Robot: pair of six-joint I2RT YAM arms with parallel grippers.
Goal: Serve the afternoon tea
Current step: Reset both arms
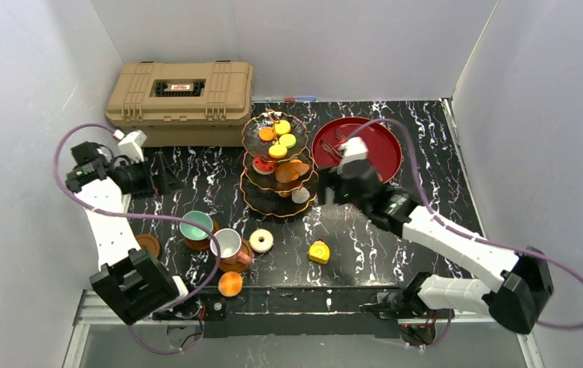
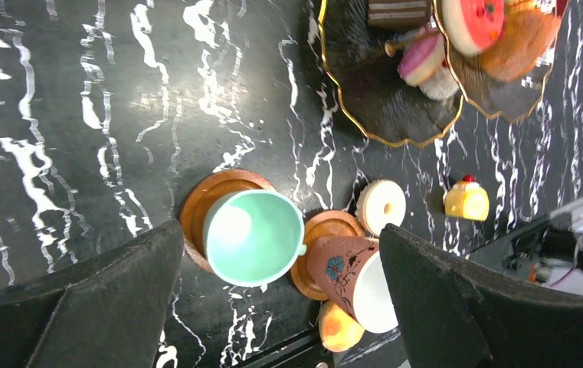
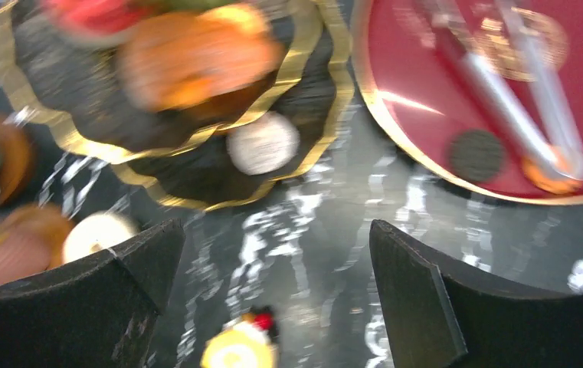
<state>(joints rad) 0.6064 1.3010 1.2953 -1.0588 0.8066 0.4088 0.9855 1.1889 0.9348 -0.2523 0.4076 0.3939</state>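
Yellow toy cake (image 1: 319, 251) lies loose on the black marbled table (image 1: 395, 238) near the dark gold-rimmed three-tier stand (image 1: 280, 215), so we judge loading unfinished; our left gripper (image 2: 279, 230) and right gripper (image 3: 273, 253) gape wide, empty, and the right is sweeping sideways.

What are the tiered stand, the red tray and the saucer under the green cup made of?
Tiered stand: probably dark glass or glossy plastic, shiny, gold-edged scalloped rims. Red tray: glossy plastic or lacquer, judging by its bright glare. Saucer: seemingly wood, matte brown with faint rings.
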